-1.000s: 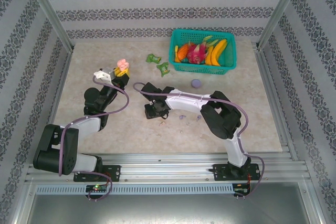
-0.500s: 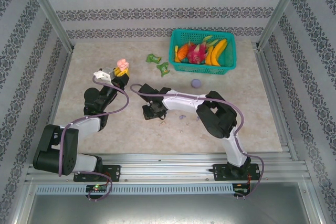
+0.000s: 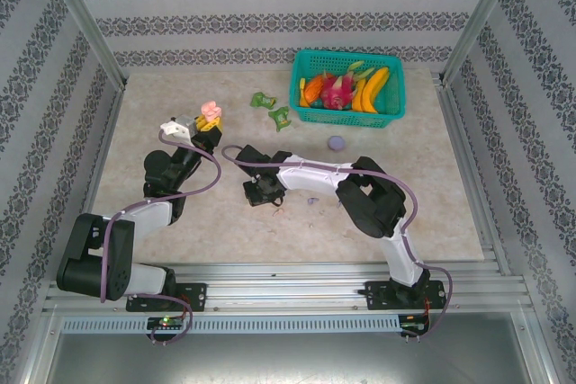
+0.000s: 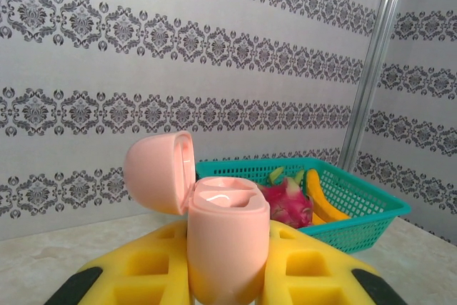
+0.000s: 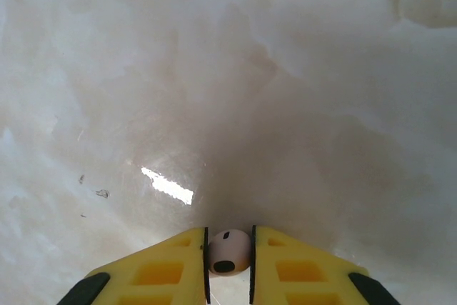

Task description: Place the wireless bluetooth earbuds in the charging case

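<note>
- Earbud (image 5: 228,251) first: pinching it at the very tips of the two yellow fingers (image 5: 161,273) of the right claw (image 5: 229,233), low over the pale marbled bench (image 5: 214,69).
- Stretching the right arm low and to the left from its base, bending the elbow near the middle of the bench and pointing the wrist down at the surface.
- Rearing the left arm up from its base and lifting the left claw (image 3: 207,125) clear of the bench on the left side.
- Clenching the left claw on the pink charging case (image 4: 227,248), gripping its lower body between yellow fingers and holding it upright, with the lid (image 4: 161,173) swinging open to the left and the moulded top facing up.
- Leaving a round purple case (image 3: 336,142) lying closed on the bench, well to the right of the right claw and just in front of the teal basket (image 3: 346,52).
- Carrying a banana (image 3: 373,87) and a dragon fruit (image 3: 335,89) inside that basket, among other fruit.
- Lying near the basket's left side, apart from each other: two green wrappers (image 3: 262,98).
- Resting on the bench just right of the right claw: a tiny pale purple piece (image 3: 311,200), too small to make out further.
- Showing the earbud as a small rounded whitish-pink bean with one dark oval spot facing the wrist camera, touching both fingers; not telling whether it is touching the bench.
</note>
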Available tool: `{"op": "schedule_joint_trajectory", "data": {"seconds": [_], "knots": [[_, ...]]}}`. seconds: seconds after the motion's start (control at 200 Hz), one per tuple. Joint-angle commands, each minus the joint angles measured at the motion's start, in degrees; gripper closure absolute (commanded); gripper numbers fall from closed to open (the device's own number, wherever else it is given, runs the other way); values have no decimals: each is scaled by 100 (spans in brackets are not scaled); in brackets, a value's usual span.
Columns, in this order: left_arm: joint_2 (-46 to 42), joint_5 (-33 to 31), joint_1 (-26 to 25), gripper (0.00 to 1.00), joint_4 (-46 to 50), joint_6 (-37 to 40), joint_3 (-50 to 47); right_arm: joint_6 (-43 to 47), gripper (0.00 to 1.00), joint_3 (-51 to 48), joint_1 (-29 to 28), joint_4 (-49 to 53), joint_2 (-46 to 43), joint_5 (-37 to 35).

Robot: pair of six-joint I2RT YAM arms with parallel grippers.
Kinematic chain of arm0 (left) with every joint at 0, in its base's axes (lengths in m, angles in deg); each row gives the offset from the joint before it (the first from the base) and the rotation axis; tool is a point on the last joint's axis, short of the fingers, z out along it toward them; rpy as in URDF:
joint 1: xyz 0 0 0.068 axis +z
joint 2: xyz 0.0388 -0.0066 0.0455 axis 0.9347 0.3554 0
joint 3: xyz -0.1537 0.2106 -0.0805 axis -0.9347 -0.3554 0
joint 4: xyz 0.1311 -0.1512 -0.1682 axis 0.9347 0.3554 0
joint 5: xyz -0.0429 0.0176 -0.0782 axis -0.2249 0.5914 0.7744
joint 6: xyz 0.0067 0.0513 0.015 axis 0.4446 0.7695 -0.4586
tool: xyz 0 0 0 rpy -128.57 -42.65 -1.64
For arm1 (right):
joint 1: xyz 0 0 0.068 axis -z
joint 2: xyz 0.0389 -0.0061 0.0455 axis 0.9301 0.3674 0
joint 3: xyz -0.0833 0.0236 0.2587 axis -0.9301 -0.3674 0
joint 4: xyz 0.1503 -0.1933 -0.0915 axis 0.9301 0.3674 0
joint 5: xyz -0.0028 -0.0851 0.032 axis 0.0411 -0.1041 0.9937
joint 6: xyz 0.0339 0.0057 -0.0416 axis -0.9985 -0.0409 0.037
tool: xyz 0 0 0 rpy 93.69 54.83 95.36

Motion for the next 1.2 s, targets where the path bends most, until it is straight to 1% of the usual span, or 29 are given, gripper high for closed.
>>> {"op": "schedule_joint_trajectory", "data": {"seconds": [0.0,0.135,0.44,0.61,0.849,1.014,1.194], "knots": [[-134,231,91,100,-281,-135,-5,53,82,-200,38,50,-246,-353],[-170,497,94,100,-188,-135,-1,87,83,-424,219,-49,-606,-497],[24,1217,14,100,-325,-366,-43,414,84,-781,746,-138,-1405,-787],[223,1504,-253,100,-322,-235,-8,761,84,-800,1068,-38,-1913,-911],[563,1714,-734,100,-167,139,166,1324,84,-651,1407,55,-2754,-1087],[751,1763,-1027,100,11,352,350,1772,84,-390,1437,61,-3077,-1196],[929,1769,-1243,100,243,535,588,2224,84,-178,1332,-91,-3248,-1308]]}}
